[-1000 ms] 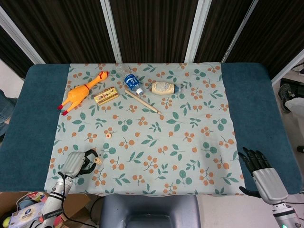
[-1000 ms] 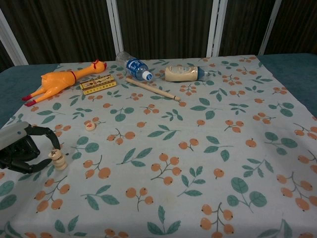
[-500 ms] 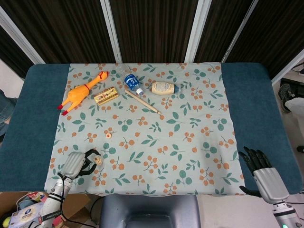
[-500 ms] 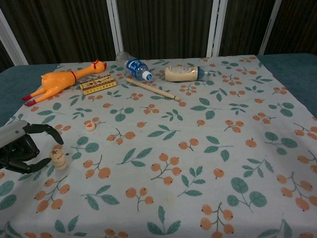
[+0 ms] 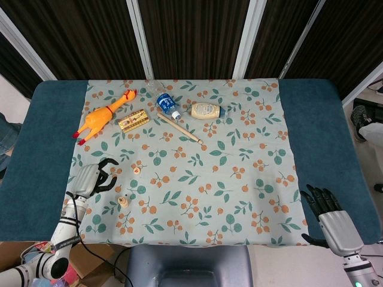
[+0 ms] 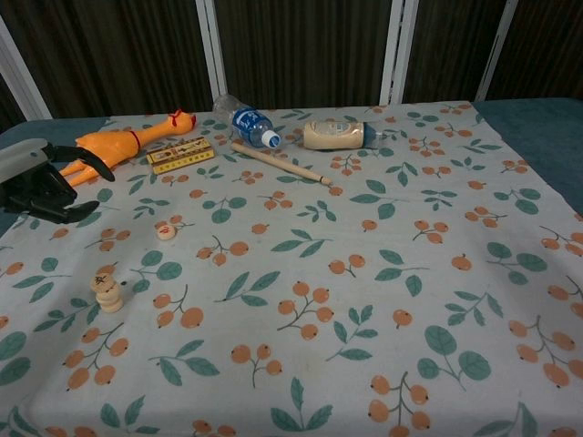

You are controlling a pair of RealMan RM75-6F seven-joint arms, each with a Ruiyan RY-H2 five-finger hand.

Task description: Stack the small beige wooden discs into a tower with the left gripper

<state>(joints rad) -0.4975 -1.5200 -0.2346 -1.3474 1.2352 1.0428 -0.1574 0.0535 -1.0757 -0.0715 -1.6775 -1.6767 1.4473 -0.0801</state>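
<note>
where the head view looks down on the table (image 5: pixel 323 113), a leaf-and-berry cloth (image 5: pixel 239 197) covers its middle and the left hand (image 5: pixel 91 178) hangs over the cloth's left edge, fingers spread and curved, holding nothing. the stack (image 5: pixel 122 202) of beige discs stands upright on the cloth just right of and nearer than that hand, apart from it. a lone disc (image 5: pixel 137 170) lies flat on the cloth farther back, to the right of the hand and well short of the far row. along the far side lie a rubber chicken (image 5: pixel 103 116), a yellow bar (image 5: pixel 133 121), a bottle (image 5: pixel 167 104) with a blue label, a wooden stick (image 5: pixel 179 128) running diagonally from beside the bottle, and a beige squeeze bottle (image 5: pixel 206 110) on its side. the right hand (image 5: pixel 326 210) sits off the cloth's near right corner, fingers apart and nothing in them. from the chest view, the left hand (image 6: pixel 38 179) shows at the left edge, raised, its dark fingers splayed and bare, just in front of the chicken (image 6: pixel 117 147). the stack (image 6: pixel 107 290) stands well nearer the camera than the hand, its discs slightly uneven but upright. the lone disc (image 6: pixel 167 232) lies between stack and bar (image 6: pixel 182 156). the bottle (image 6: pixel 248 121), stick (image 6: pixel 282 163) and squeeze bottle (image 6: pixel 339 135) lie beyond. the right hand is out of this view.
</note>
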